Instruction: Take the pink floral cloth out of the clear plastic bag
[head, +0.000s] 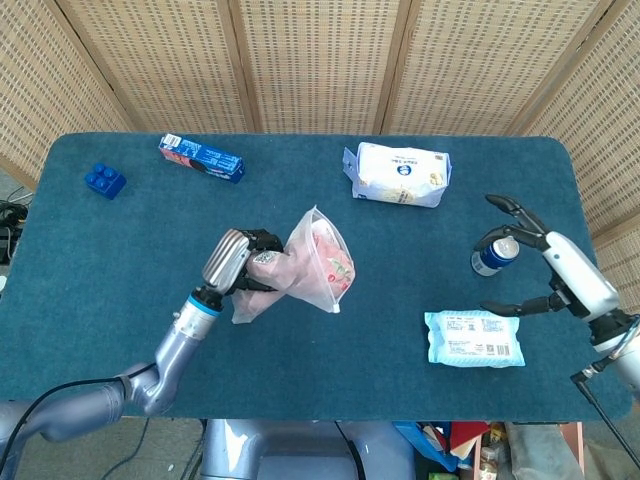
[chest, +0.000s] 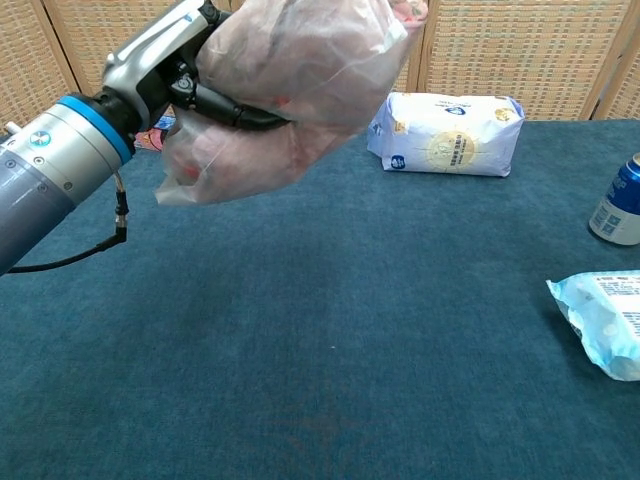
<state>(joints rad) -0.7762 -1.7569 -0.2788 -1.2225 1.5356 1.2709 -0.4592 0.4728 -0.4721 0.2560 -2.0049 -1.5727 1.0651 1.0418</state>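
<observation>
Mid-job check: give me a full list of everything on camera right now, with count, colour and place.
clear plastic bag: 1, clear, held up off the table, centre-left
pink floral cloth: 1, pink, inside the bag
toy block: 1, blue, far left corner
flat carton: 1, blue and pink, far left
white pack: 1, white, far centre
can: 1, blue, right side
wipes pack: 1, light blue, near right
table: 1, dark teal
left hand: 1, grips the bag
right hand: 1, fingers spread, by the can
</observation>
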